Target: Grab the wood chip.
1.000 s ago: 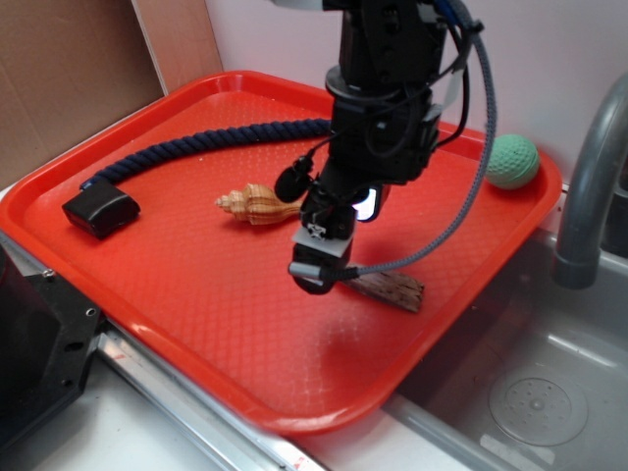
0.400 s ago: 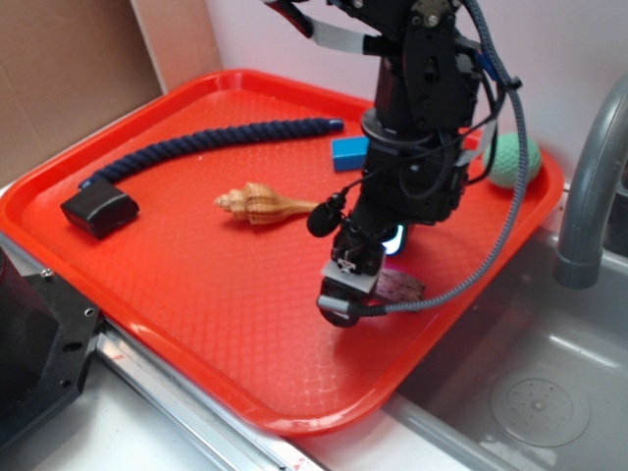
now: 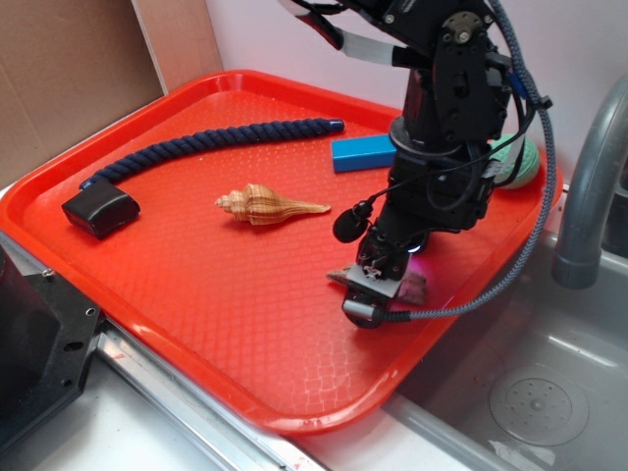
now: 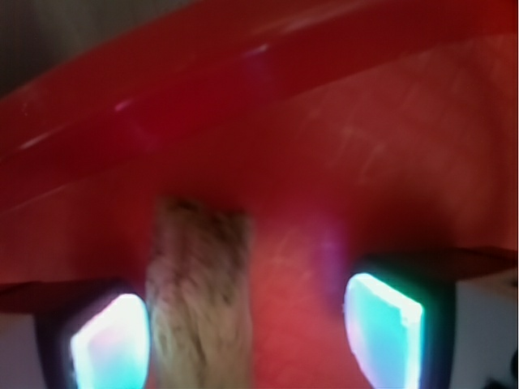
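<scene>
The wood chip [image 3: 412, 287] is sitting flat on the red tray [image 3: 196, 285], near the edge closest to the sink [image 3: 530, 392], mostly hidden under the arm in the exterior view. It can be judged as light, stiff and rough, so slipping probably isn't a worry, but being so thin and flat it'll want pinching across its narrow width, low against the tray. The gripper [image 4: 243, 332] is spread wide open, nothing held yet. In the wrist view the chip [image 4: 201, 300] is seen between the fingers but way off-centre, right up next to the left-hand glowing pad [image 4: 109, 340], with a big gap to the other pad [image 4: 383, 328]; whether it's actually touching can't be told, the shot's too blurry. The arm is bent down steeply over the chip, wrist pointed at the tray. The seashell [image 3: 267, 205] is left well apart.
</scene>
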Controlling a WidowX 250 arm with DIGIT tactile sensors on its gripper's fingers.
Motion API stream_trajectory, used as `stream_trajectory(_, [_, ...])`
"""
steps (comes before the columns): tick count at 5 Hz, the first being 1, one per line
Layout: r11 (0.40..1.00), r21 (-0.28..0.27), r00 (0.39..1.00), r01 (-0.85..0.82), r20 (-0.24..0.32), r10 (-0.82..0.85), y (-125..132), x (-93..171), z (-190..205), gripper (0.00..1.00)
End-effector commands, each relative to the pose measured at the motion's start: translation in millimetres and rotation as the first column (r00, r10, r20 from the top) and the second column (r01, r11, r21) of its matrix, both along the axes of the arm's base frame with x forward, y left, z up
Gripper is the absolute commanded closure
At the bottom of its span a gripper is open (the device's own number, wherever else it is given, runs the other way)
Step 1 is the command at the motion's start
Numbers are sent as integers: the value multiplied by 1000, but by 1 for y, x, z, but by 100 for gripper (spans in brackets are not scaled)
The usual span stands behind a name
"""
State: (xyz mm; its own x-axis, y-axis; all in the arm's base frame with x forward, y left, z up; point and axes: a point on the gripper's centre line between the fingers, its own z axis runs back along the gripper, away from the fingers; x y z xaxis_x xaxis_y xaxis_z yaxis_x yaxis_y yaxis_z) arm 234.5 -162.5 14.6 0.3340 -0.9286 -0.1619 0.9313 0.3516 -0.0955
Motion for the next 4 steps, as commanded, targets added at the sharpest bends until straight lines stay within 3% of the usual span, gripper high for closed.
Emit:
stream_trajectory(1, [990, 12, 988, -138, -72, 138, 23, -17, -23, 100])
stream_trajectory(2, [972, 53, 971, -228, -64, 231, 25, -16, -12, 100])
stream_trajectory(3, [880, 116, 883, -462, -34, 468, 25, -11, 22, 100])
stream_trajectory(4, [729, 62, 729, -682, 141, 670, 20, -8, 69, 100])
